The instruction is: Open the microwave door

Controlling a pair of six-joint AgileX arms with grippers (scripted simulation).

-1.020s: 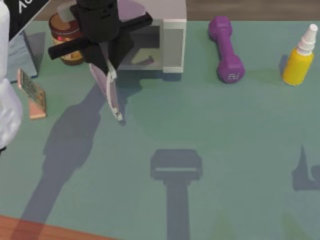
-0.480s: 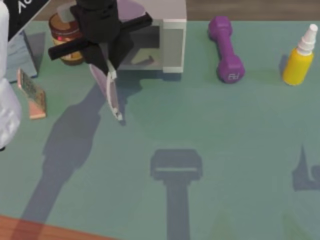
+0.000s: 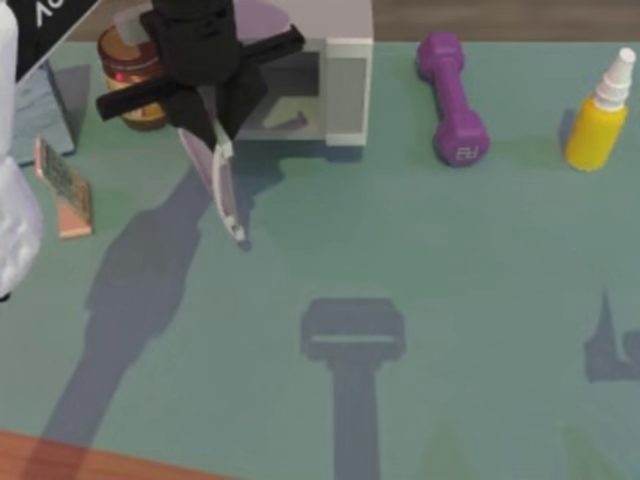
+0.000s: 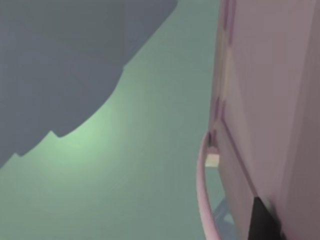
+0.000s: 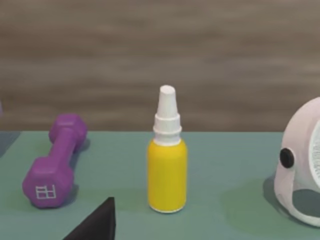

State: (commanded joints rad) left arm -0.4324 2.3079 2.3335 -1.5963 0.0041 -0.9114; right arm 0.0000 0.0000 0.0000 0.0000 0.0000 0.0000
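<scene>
The left gripper (image 3: 222,140) pinches the top edge of the door (image 3: 222,190), swung wide from the microwave (image 3: 320,80) at the surface's (image 3: 420,280) far left; the right gripper is out of view.

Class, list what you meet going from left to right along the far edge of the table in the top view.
Brown jar → left gripper → microwave with its door swung open → purple dumbbell → yellow bottle.
</scene>
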